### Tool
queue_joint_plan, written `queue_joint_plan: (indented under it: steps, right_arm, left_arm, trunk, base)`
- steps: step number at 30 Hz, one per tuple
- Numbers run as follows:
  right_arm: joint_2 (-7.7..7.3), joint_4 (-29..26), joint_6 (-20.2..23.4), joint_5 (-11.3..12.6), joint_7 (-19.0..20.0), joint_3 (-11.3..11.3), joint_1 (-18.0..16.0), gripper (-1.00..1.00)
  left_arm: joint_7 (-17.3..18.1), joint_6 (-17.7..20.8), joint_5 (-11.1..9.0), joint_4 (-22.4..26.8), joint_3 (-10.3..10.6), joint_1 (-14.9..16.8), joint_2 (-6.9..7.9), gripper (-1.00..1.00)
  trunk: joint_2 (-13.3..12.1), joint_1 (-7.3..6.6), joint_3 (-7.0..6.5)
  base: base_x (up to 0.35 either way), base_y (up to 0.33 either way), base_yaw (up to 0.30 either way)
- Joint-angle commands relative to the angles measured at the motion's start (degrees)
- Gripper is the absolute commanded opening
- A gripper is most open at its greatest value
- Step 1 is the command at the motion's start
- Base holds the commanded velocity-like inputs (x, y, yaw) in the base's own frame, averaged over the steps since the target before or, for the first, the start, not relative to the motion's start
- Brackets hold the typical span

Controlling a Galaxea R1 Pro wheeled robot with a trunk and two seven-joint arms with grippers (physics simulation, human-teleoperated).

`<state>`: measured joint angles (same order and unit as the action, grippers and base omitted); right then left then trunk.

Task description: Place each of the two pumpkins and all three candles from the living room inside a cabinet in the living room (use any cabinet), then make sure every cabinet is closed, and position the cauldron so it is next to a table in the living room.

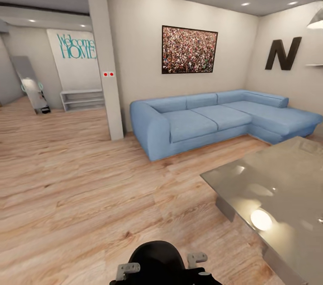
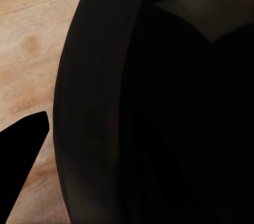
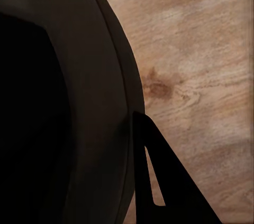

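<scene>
The black cauldron sits low before the robot, between both hands (whether they grip it, I cannot tell). It looks heavy, rigid, smooth; holding the rim seems safest. The glossy low table is near.

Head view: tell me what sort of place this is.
A home living room, open to an entry hall. The signs: a blue corner sofa, a glossy low table, a framed picture on the wall, and "Welcome HOME" lettering farther back.
</scene>
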<state>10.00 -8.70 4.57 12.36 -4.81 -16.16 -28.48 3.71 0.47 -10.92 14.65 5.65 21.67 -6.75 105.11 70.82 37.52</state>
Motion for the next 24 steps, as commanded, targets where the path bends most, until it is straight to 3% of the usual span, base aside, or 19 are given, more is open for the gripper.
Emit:
queue_joint_plan:
  steps: [1, 24]
  right_arm:
    - [0.00, 0.1, 0.3, 0.1, -0.5, -0.2, 0.0, -1.00]
    - [0.00, 0.1, 0.3, 0.1, -0.5, -0.2, 0.0, -1.00]
  left_arm:
    - [-0.2, 0.1, -0.6, 0.3, 0.3, 0.0, 0.07, -1.00]
    - [-0.2, 0.1, -0.6, 0.3, 0.3, 0.0, 0.07, -1.00]
  trunk:
    - [0.0, -0.01, 0.05]
    - [0.0, -0.01, 0.05]
  base:
    - [0.000, 0.084, -0.273]
    - [0.000, 0.023, -0.273]
